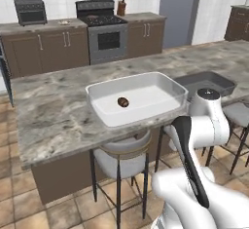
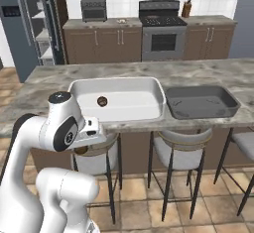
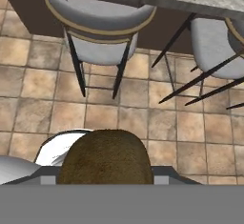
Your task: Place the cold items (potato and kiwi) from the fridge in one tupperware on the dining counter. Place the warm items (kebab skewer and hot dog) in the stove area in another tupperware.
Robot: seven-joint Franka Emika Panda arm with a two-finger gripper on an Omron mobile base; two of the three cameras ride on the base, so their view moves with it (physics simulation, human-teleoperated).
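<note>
My gripper (image 3: 106, 178) is shut on a brown, fuzzy-skinned kiwi (image 3: 106, 156) and points down at the tiled floor in front of the dining counter. In the right base view the hand hangs below the counter edge with the kiwi (image 2: 87, 150) under it. A white tupperware (image 1: 97, 90) stands on the dining counter with one small dark brown item, apparently the potato (image 1: 123, 102), lying in it. To its right stands a dark grey tupperware (image 1: 228, 83) with nothing in it. The kebab skewer and hot dog cannot be made out clearly.
Grey-seated bar stools (image 3: 97, 32) stand under the counter edge (image 2: 149, 124), right by the hand. Against the back wall are the stove (image 1: 99, 18), a toaster oven (image 1: 30, 11) and a knife block (image 1: 121, 6). The fridge (image 2: 20, 24) stands open at the far left.
</note>
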